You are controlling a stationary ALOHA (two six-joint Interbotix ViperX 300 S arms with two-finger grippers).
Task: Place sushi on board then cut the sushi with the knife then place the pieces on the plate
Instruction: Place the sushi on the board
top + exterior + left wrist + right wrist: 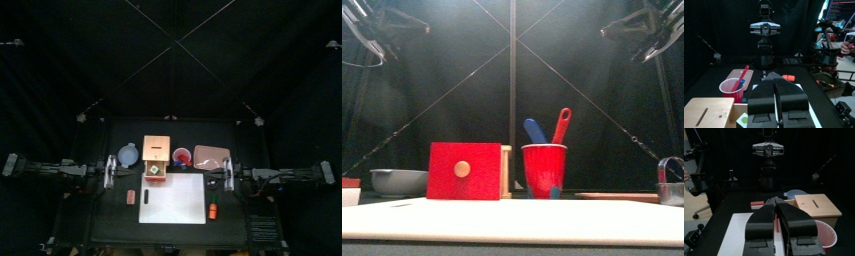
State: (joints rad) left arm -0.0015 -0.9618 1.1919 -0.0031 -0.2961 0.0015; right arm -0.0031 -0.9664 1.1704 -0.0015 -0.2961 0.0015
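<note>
1. Top view: the white board (175, 200) lies at the middle front of the table (100, 215). A wooden box (158, 149) stands at its back edge, with a blue-grey bowl (128, 154) to the left. The red cup (181, 155) is just right of the box, and the pink tray (211, 156) is beyond that. A small red-and-white toy (131, 197) lies just left of the board and an orange toy (213, 211) just right of it. The red-and-white one is the sushi. The left gripper (112, 170) and right gripper (231, 175) hang at either side, apart from everything.
2. Front view: the box's red drawer front (465, 171) faces forward. The cup beside it holds the blue knife (535, 130) and the red knife (561, 124), both leaning. The tray shows as a thin strip to the right. A silver cutter (671, 186) with a wire loop sits at the right edge.
3. Left wrist view: the jaws are pressed together at the tips and grip nothing. The board lies beneath them, with the cup, tray and box off to one side.
4. Right wrist view: these jaws are also closed tip to tip and hold nothing, above the board. The cup sits close by, and the bowl and box are farther off.
</note>
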